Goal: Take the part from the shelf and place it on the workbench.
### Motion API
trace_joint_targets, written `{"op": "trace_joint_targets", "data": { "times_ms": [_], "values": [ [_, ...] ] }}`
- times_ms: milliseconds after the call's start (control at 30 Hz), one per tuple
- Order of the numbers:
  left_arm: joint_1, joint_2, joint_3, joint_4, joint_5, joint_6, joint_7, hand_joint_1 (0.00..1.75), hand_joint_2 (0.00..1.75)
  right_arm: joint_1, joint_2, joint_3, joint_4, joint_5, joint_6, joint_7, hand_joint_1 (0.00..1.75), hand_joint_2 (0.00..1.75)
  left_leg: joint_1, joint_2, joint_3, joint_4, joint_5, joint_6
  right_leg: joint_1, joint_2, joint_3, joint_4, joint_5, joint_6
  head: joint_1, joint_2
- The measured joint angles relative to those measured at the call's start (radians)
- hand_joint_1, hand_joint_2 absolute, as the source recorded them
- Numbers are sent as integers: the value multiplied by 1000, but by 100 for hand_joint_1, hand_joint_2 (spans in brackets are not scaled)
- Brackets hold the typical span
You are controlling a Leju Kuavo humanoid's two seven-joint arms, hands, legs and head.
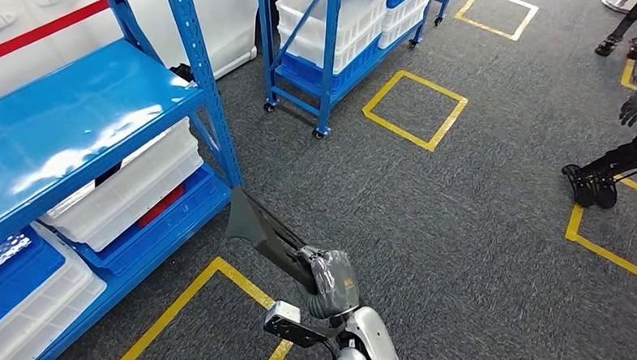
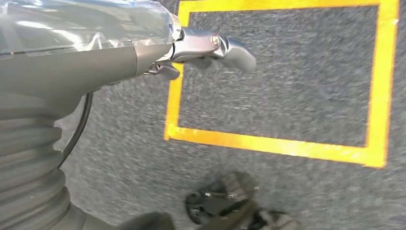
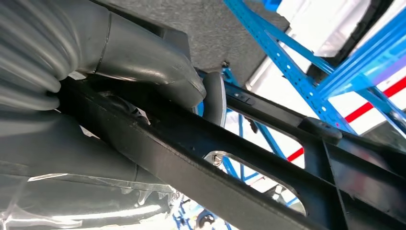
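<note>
Grey carpet (image 1: 459, 235) with yellow squares fills the head view; blue shelf (image 1: 82, 121) stands at the left. Right hand (image 1: 331, 278) grips the dark part (image 1: 264, 230), so the picking looks done; no workbench is visible. Left wrist view: left hand (image 2: 210, 48) holds nothing, whether its fingers are apart I cannot tell.

Blue shelf (image 1: 83, 113), white bins (image 1: 128, 188), dark grey part (image 1: 260, 226), yellow floor tape (image 1: 416, 107)

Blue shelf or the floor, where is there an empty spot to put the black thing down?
The top of the blue shelf is bare and shiny. The grey carpet between the yellow squares is open too. The lower levels are packed with white bins. The right hand holds the dark part.
</note>
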Motion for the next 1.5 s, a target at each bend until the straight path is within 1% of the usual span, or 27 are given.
{"op": "trace_joint_targets", "data": {
  "times_ms": [67,167,200,233,267,300,367,433,500,567,633,700,733,767,800,900,967,1033,1067,1133,1200,1267,1300,1367,1400,1433,1500],
  "values": [
    [-2,-3,0,0,-5,-6,9,0,175,9,-3,-6,0,-2,-3,0,175,175,2,20,4,-10,9,14,2,-23,-11,21,-16,8,0,0],
    [-2,-9,0,0,-10,-24,25,0,175,16,-6,-14,-1,-4,-10,0,175,175,-2,58,5,-17,13,26,3,-93,-91,191,-107,17,0,0],
    [-2,-9,0,0,-11,-31,33,0,175,20,-7,-17,-1,-4,-11,0,175,175,-4,70,4,-16,12,27,2,-100,-117,247,-126,19,0,0],
    [-1,-9,0,0,-11,-39,42,0,175,25,-9,-20,-1,-5,-12,1,175,175,-5,82,4,-16,11,27,0,-103,-129,273,-128,21,0,0],
    [-2,-9,0,0,-12,-47,50,0,175,31,-11,-23,-1,-5,-12,2,175,175,-5,92,4,-15,10,27,-2,-106,-121,263,-114,21,0,0],
    [-3,-9,0,0,-12,-56,57,0,175,35,-12,-25,-1,-5,-12,2,175,175,-5,102,5,-15,9,25,-3,-112,-94,213,-85,21,0,0],
    [-6,-10,0,0,-12,-76,65,0,175,39,-15,-28,-5,-5,-12,3,175,175,-8,118,7,-12,3,18,1,-143,-19,73,-35,14,0,0],
    [-8,-11,0,0,-10,-94,69,0,175,39,-15,-30,-10,-4,-13,4,175,175,-12,130,8,-10,-1,8,9,-160,18,-1,-21,3,0,0],
    [-10,-11,0,0,-4,-111,73,0,175,42,-16,-31,-14,-1,-14,7,175,175,-12,142,12,-12,-4,-3,13,-145,17,-5,-20,-8,0,0],
    [-13,-10,1,0,7,-131,77,0,175,46,-16,-32,-22,6,-13,12,175,175,-10,131,10,1,-19,-14,9,-129,21,-14,-16,-19,0,0],
    [-13,-9,4,0,18,-147,81,0,175,49,-12,-33,-31,17,-8,21,175,175,-8,97,-24,82,-69,-21,6,-114,25,-20,-13,-28,0,0],
    [-9,-7,11,0,24,-155,85,0,175,51,-7,-33,-40,31,4,32,175,175,-7,77,-84,208,-126,-23,8,-96,25,-19,-12,-33,0,0],
    [-7,-7,14,0,25,-156,87,0,175,53,-6,-33,-46,38,12,37,175,175,-7,73,-108,254,-138,-23,9,-85,25,-18,-13,-35,0,0],
    [-5,-6,17,0,27,-157,90,0,175,55,-5,-34,-51,44,20,41,175,175,-7,70,-118,269,-132,-22,10,-74,25,-17,-13,-35,0,0],
    [-4,-6,20,0,27,-159,92,0,175,57,-4,-34,-57,48,28,44,175,175,-6,67,-113,249,-109,-20,9,-62,25,-15,-13,-34,0,0],
    [-5,-5,27,0,28,-164,97,0,175,59,2,-35,-73,57,43,47,175,175,-3,27,-37,66,-11,-13,8,-29,22,-6,-16,-28,0,0],
    [-6,-4,31,0,25,-165,102,0,175,59,5,-37,-84,60,48,47,175,175,-4,2,-12,7,3,-7,7,-13,15,-3,-14,-18,0,0],
    [-8,-4,33,0,22,-166,107,0,175,61,6,-42,-92,62,56,47,175,175,-5,9,-9,0,6,3,5,0,10,-5,-10,-5,0,0],
    [-9,-4,34,0,21,-166,109,0,175,63,6,-44,-95,62,59,47,175,175,-4,17,-7,-5,9,11,5,-7,7,0,-14,0,0,0],
    [-11,-5,36,0,18,-164,114,0,175,63,7,-50,-99,63,66,46,175,175,-2,37,-4,-15,17,25,7,-49,-20,58,-51,10,0,0],
    [-8,-4,40,0,14,-160,119,0,175,62,8,-52,-101,64,71,45,175,175,-7,59,-4,-16,17,32,5,-92,-78,181,-115,18,0,0],
    [-6,-3,42,0,7,-152,122,0,175,63,9,-54,-101,64,74,44,175,175,-11,82,-4,-15,15,33,1,-104,-121,272,-141,22,0,0],
    [-6,-2,42,0,2,-146,122,0,175,64,9,-55,-101,64,74,43,175,175,-12,93,-3,-15,13,33,1,-107,-117,267,-128,22,0,0],
    [-7,-2,42,0,-2,-132,119,0,175,63,9,-56,-101,64,73,40,175,175,-14,110,1,-15,10,31,3,-125,-50,146,-65,15,0,0],
    [-7,-3,42,0,-3,-123,116,0,175,61,9,-56,-101,63,72,39,175,175,-17,118,3,-14,7,28,10,-145,-11,74,-41,8,0,0],
    [-7,-3,43,0,-4,-110,112,0,175,60,9,-56,-101,62,70,38,175,175,-19,125,5,-14,4,24,16,-161,16,23,-28,1,0,0],
    [-7,-4,45,0,-8,-85,105,0,175,58,9,-58,-101,60,64,37,175,175,-22,140,8,-14,0,15,26,-170,30,-12,-29,-9,0,0]
  ]
}}
